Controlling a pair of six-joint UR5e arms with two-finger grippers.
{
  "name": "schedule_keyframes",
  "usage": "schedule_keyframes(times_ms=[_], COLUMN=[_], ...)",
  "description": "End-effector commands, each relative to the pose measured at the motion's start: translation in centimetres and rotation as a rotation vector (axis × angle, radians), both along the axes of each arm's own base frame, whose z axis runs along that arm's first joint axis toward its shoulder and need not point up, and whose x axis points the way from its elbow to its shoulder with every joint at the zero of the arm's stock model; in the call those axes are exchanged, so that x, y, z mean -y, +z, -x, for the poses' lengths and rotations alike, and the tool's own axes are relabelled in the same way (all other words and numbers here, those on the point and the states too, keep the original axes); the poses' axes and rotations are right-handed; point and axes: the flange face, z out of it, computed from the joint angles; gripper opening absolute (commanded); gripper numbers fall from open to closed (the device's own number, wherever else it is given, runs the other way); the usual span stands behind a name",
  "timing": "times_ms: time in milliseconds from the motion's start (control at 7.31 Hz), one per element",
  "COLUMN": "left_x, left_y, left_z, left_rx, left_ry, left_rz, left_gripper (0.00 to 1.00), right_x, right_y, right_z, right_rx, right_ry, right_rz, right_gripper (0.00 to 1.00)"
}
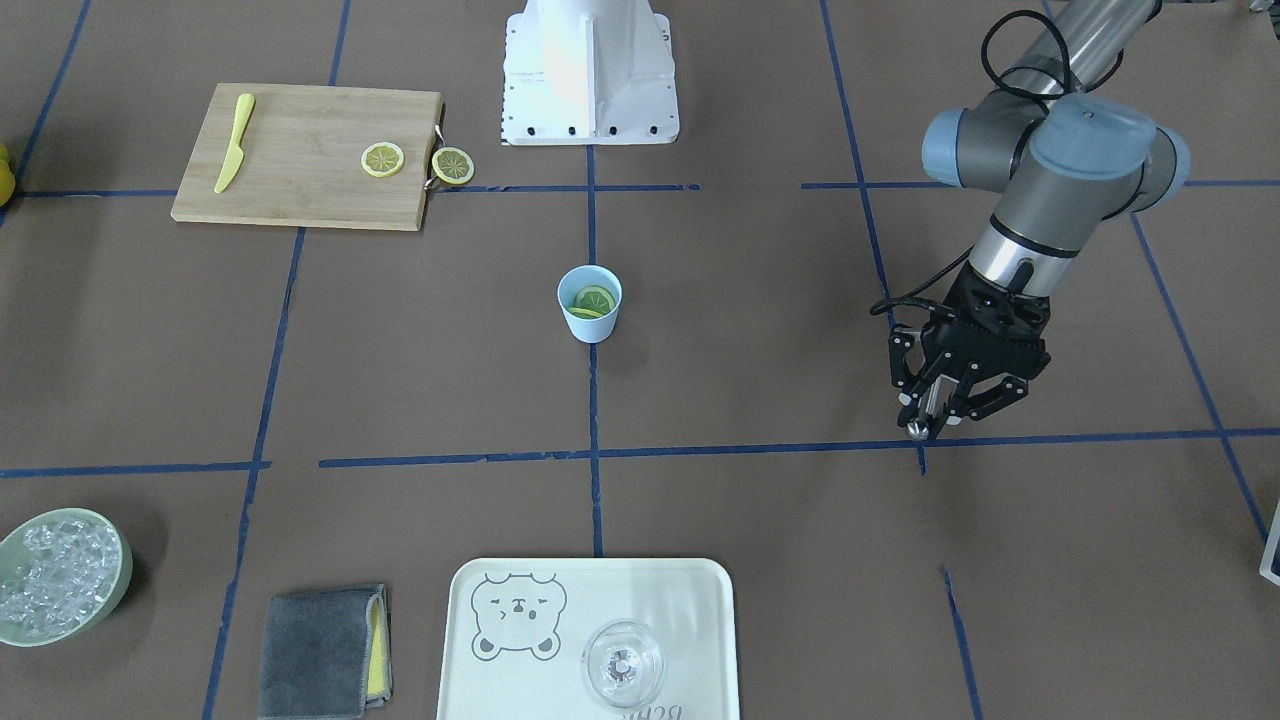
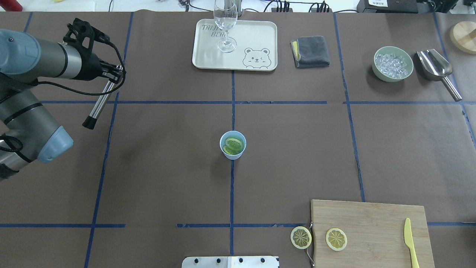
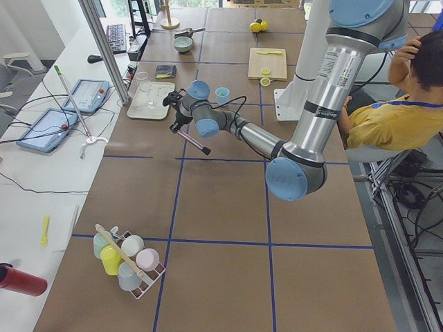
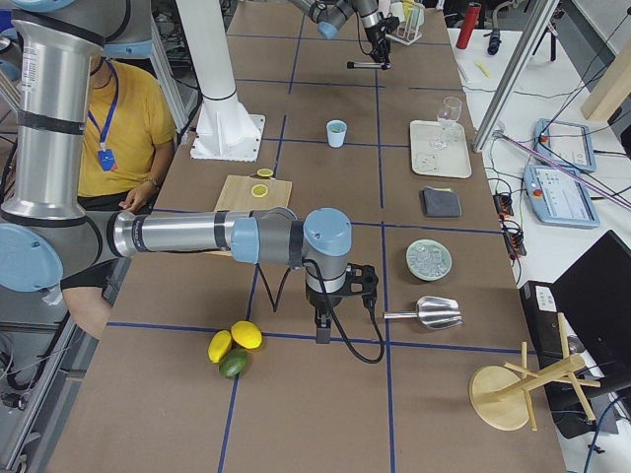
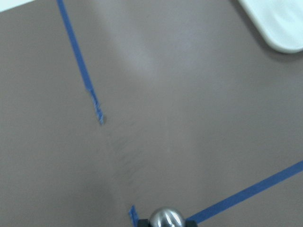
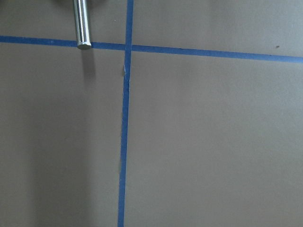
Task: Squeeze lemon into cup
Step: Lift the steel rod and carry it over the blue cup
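Note:
The light-blue cup [image 1: 589, 322] stands at the table's middle and also shows in the overhead view [image 2: 232, 155]. Two lemon slices [image 1: 593, 300] lie inside it [image 2: 233, 145]. One more slice [image 1: 383, 159] lies on the cutting board and another [image 1: 452, 165] lies just off its handle. My left gripper [image 1: 935, 408] is far from the cup, low over the table, shut on a metal rod [image 2: 100, 102] with a black tip. My right gripper [image 4: 323, 304] shows only in the exterior right view, so I cannot tell whether it is open or shut. It hangs near the scoop.
The wooden cutting board [image 2: 372, 230] carries a yellow knife [image 2: 410, 242]. A tray [image 2: 208, 56] holds a clear glass [image 2: 225, 26]. A grey cloth [image 2: 310, 51], a bowl of ice [image 2: 393, 64] and a metal scoop [image 2: 437, 67] stand along the far side.

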Motion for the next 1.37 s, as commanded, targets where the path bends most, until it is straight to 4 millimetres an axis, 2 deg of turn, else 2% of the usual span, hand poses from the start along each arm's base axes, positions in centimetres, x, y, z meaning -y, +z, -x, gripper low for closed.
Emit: schedule_keyframes(times_ms=[0, 274, 410, 547, 684, 821, 957, 1094, 1231], left_x=[-0.9, -2.6, -4.1, -5.8, -6.1, -7.6, -8.8, -9.6, -10.6], left_y=[-3.0, -5.0, -6.9, -7.5, -7.5, -9.4, -10.3, -11.6, -14.8], left_z=[1.3, 2.6, 3.2, 2.9, 2.3, 0.9, -1.6, -3.7, -6.4], left_rx=[-0.119, -0.273, -0.387, -0.478, -0.488, -0.571, -0.675, -0.751, -0.812], left_ry=[-0.028, -0.037, -0.035, -0.016, -0.004, 0.027, 0.053, -0.012, -0.032], left_rz=[-0.251, -0.425, -0.544, -0.607, -0.618, -0.694, -0.771, -0.790, -0.794], left_gripper=[0.00, 0.00, 0.00, 0.00, 0.00, 0.00, 0.00, 0.00, 0.00], right_x=[0.0, 0.0, -0.1, -0.3, -0.5, -0.6, -0.7, -0.8, -0.9], right_y=[-0.5, -0.5, -0.6, -0.5, -0.5, -0.4, -0.3, -0.3, -0.3], right_z=[-0.1, -0.3, -0.6, -1.1, -1.3, -1.5, -1.6, -1.9, -2.2], right_rx=[0.000, 0.000, 0.000, 0.000, 0.001, 0.001, 0.001, 0.001, 0.000], right_ry=[0.005, 0.010, 0.015, 0.026, 0.032, 0.037, 0.038, 0.046, 0.053], right_rz=[-0.007, -0.007, -0.011, -0.010, -0.007, -0.006, -0.004, -0.005, -0.005], right_gripper=[1.00, 1.00, 1.00, 1.00, 1.00, 1.00, 1.00, 1.00, 1.00])
